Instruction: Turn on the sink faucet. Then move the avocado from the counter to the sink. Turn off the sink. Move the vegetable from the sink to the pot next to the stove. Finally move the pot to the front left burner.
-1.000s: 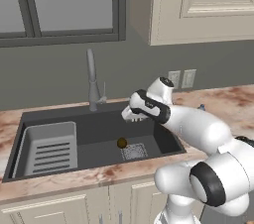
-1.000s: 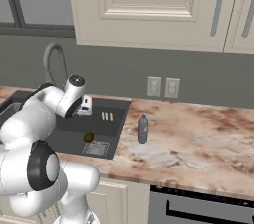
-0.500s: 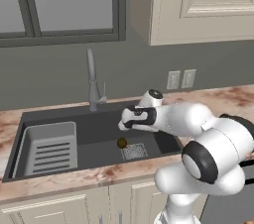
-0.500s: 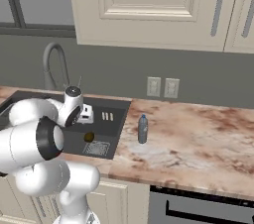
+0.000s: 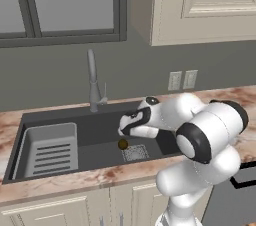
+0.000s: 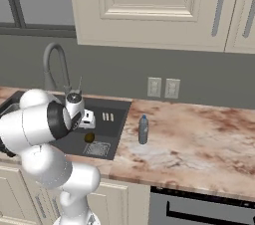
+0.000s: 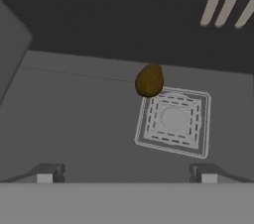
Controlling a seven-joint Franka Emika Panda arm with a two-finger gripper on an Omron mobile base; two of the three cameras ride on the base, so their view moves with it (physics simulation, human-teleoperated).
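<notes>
My own arm blocks a lot here: in the right base view my elbow covers the left part of the sink [image 6: 110,124], and from the left base view my forearm hides its right end. My gripper [image 5: 121,129] is a white and black blob there, fingers hard to make out. The hand view is clearer: both fingertips [image 7: 51,173] sit far apart at the bottom, so I'm wide open with nothing between them.

Compared to a second ago, my hand has dropped a little lower over the basin, and my elbow has risen. The avocado [image 7: 149,80] hasn't budged.

It's a small brownish-olive lump, a bit pear-shaped, lying on the sink floor touching the upper left corner of the square drain [image 7: 173,121]. From the left base view it's just below my gripper.
</notes>
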